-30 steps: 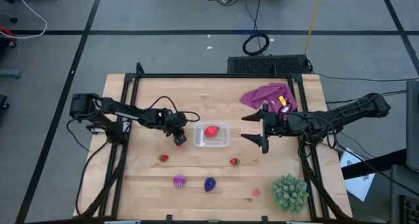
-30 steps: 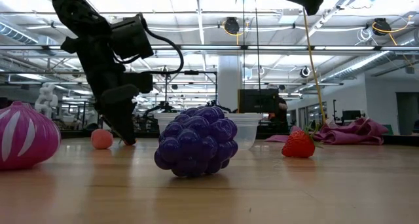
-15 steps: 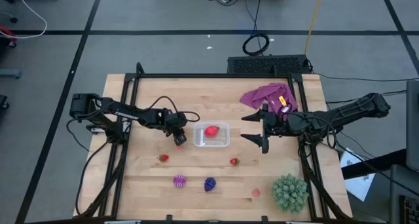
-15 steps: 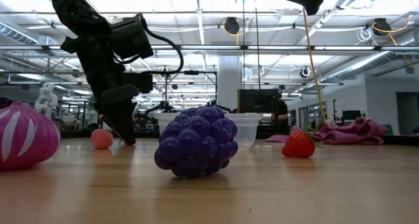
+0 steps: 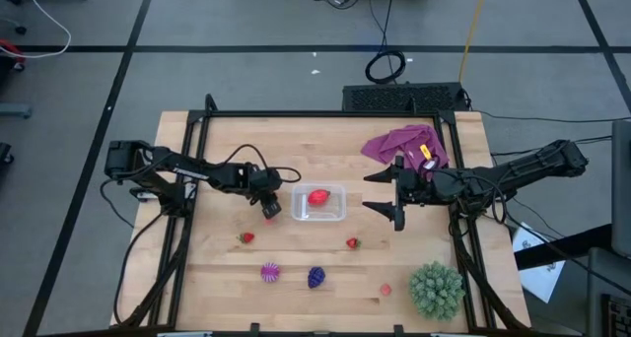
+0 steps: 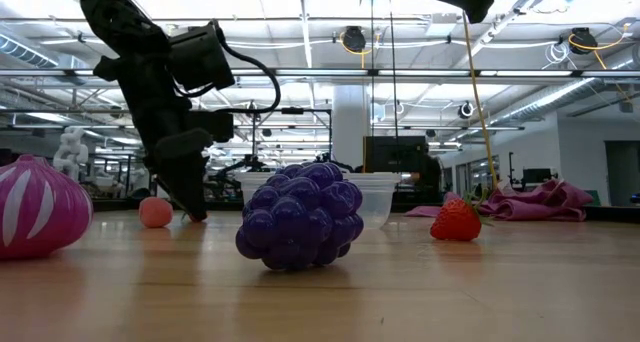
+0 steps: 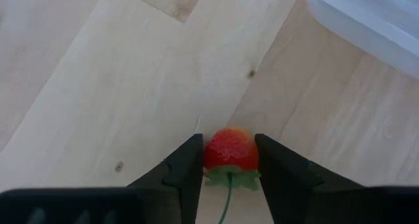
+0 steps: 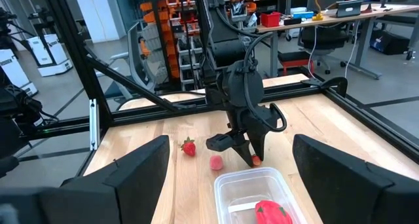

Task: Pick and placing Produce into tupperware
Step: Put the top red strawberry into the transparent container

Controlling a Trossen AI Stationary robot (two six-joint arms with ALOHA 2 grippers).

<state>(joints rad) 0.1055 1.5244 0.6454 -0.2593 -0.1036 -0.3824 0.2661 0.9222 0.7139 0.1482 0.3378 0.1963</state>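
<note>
The clear tupperware (image 5: 318, 203) sits mid-table with one red-pink fruit (image 5: 317, 196) inside. My left gripper (image 5: 268, 212) points down just left of the box, shut on a small red strawberry (image 7: 230, 149). My right gripper (image 5: 387, 195) hangs open above the table, right of the box, touching nothing. Loose produce rests on the wood toward the near edge: two strawberries (image 5: 245, 237) (image 5: 352, 243), a pink-purple spiky piece (image 5: 269, 272), a purple grape cluster (image 5: 315, 276) and a pinkish bit (image 5: 385, 289). My left gripper pinches the strawberry by its two sides (image 7: 211, 153), one finger (image 7: 186, 168) on each flank. The fingers come from above, slanting down. The green leaf end and stem (image 7: 226, 179) point back toward the wrist. Whether the fruit touches the wood, I cannot tell.
A big green spiky ball (image 5: 436, 289) stands at the near right corner. A purple-magenta cloth (image 5: 404, 143) lies at the far right. Another pinkish ball (image 6: 155, 212) sits close beside the left gripper. A black frame rims the table.
</note>
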